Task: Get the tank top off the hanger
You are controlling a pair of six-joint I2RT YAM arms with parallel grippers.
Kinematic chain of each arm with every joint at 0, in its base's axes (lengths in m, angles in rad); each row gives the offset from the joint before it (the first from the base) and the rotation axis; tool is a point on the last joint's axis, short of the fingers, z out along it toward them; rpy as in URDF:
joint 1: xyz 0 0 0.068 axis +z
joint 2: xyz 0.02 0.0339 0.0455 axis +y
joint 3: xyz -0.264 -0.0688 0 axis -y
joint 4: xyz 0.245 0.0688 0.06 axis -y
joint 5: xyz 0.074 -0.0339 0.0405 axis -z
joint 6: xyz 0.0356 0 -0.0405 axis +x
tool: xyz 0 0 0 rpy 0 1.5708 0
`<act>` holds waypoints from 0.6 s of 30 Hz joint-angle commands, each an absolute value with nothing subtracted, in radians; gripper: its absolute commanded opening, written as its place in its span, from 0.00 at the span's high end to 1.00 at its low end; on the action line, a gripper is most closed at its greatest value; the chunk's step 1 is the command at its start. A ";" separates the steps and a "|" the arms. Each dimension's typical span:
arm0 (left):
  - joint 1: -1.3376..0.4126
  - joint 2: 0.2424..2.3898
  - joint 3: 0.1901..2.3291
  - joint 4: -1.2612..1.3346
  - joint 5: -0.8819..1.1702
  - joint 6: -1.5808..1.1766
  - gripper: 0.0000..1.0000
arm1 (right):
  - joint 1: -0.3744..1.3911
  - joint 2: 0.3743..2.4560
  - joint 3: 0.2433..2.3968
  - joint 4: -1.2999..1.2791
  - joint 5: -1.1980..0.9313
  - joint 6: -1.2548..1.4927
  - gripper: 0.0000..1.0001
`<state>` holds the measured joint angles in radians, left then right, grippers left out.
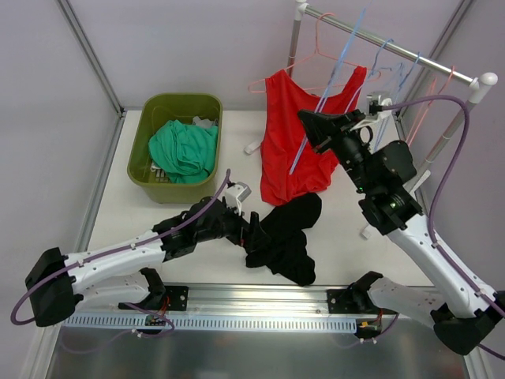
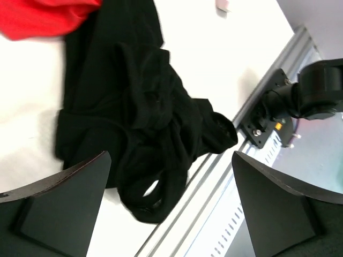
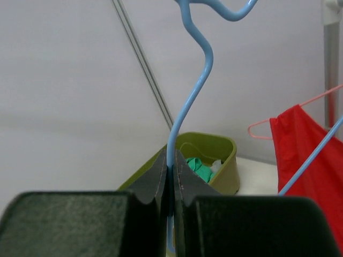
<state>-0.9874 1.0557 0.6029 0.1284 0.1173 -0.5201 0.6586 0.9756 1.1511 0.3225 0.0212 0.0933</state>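
A black tank top (image 1: 288, 237) lies crumpled on the table near the front edge, off any hanger; it fills the left wrist view (image 2: 144, 118). My left gripper (image 1: 252, 233) is open and empty at its left side, jaws wide apart over it (image 2: 171, 160). My right gripper (image 1: 314, 130) is shut on a bare blue hanger (image 1: 319, 106), its wire pinched between the pads (image 3: 171, 166). A red tank top (image 1: 288, 134) hangs on a pink hanger (image 1: 272, 75) from the rack, right behind the blue hanger.
A green basket (image 1: 170, 106) with green clothes (image 1: 183, 148) stands at the back left and shows in the right wrist view (image 3: 225, 144). The white rack rail (image 1: 394, 43) holds several more hangers (image 1: 402, 75) at the back right. The aluminium base rail (image 2: 225, 187) runs along the front.
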 commanded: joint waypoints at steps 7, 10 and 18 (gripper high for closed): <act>-0.991 0.862 0.748 -0.242 -0.106 -0.459 0.01 | 0.624 1.114 1.289 0.204 0.122 0.350 1.00; -0.991 0.825 0.772 -0.291 -0.114 -0.448 0.01 | 0.595 1.127 1.301 0.153 0.218 0.409 1.00; -0.991 0.801 0.767 -0.319 -0.115 -0.454 0.01 | 0.477 1.187 1.347 0.137 0.138 0.555 1.00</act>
<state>-0.9874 0.8005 0.7444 -0.2867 -0.0914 -0.4675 0.5026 1.1893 1.2945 0.1055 0.1204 0.4812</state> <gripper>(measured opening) 0.986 0.037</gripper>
